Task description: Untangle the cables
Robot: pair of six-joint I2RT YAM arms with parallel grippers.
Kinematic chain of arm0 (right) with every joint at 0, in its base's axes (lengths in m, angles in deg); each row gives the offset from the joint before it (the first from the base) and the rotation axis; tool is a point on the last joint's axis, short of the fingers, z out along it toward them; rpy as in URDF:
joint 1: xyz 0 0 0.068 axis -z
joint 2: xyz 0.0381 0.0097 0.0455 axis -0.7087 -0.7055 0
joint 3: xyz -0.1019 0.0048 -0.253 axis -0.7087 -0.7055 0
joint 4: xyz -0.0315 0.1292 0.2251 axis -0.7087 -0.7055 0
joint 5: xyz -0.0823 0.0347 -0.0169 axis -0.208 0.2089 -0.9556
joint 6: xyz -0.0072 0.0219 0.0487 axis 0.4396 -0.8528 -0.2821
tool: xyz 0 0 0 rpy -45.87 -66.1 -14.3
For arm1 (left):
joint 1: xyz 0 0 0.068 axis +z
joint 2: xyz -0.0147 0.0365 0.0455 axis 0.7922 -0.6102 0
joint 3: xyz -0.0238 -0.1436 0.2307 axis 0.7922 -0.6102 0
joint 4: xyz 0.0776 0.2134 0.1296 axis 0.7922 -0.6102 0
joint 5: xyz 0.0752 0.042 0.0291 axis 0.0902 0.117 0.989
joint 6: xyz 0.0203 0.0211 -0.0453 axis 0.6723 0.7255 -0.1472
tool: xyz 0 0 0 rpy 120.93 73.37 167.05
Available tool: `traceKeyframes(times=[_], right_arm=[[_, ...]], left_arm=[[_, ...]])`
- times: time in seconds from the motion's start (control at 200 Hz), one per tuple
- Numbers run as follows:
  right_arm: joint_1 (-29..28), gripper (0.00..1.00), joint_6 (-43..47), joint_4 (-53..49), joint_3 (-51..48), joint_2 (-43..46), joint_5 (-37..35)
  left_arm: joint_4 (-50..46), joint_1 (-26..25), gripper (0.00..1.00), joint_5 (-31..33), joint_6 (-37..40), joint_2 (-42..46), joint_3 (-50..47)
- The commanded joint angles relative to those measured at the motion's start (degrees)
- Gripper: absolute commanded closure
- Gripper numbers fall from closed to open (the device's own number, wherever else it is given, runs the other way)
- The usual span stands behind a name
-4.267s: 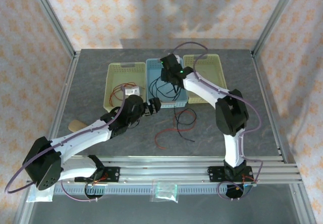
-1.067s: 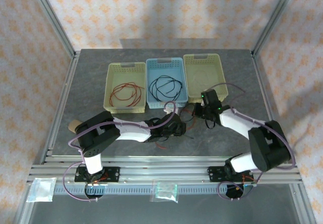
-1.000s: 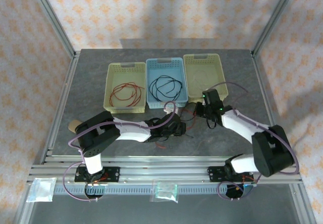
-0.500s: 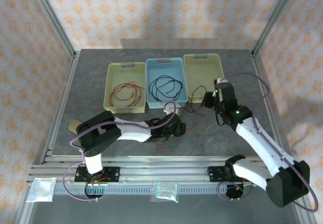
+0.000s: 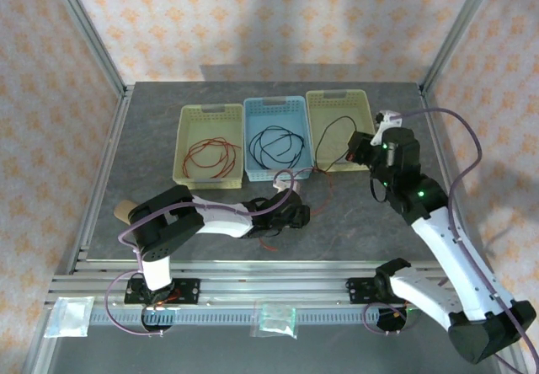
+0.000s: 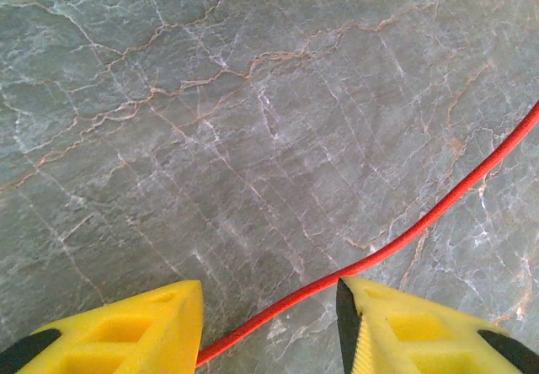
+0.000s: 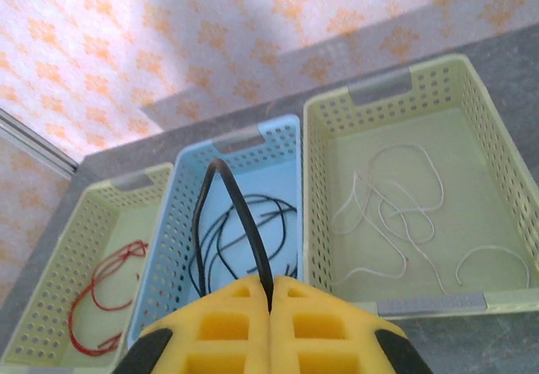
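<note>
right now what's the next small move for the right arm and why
Probably keep moving the right gripper up and to the right, before taking the cable to the blue basket. It is shut on a black cable held up in front of the baskets, and that basket already holds the other black cables.

Grey marbled table w/ row of 3 baskets, loose red cable in front

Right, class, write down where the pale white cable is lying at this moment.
In the right wrist view, the pale white cable lies loosely looped inside the rightmost yellow basket, beside the blue basket.
</note>
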Motion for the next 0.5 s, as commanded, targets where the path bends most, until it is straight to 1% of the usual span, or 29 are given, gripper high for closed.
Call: traceKeyframes(times=[0.0, 0.25, 0.411, 0.496], right_arm=[[-0.12, 1.00, 0.85, 1.13, 4.41, 1.79, -1.80], [-0.13, 1.00, 1.47, 0.44, 11.56, 1.68, -3.24], [-0.12, 1.00, 2.49, -0.10, 12.73, 1.06, -4.15], [-0.13, 1.00, 2.44, -0.10, 12.21, 0.44, -4.99]], left_arm=[[-0.81, -0.07, 0.54, 0.28, -1.20, -1.40, -1.21], [-0.44, -0.09, 0.54, 0.22, -1.22, -1.49, -1.56], [-0.86, -0.05, 0.54, 0.18, -0.96, -0.94, -1.15], [-2.77, -0.03, 0.54, 1.43, -0.24, 0.74, 0.08]])
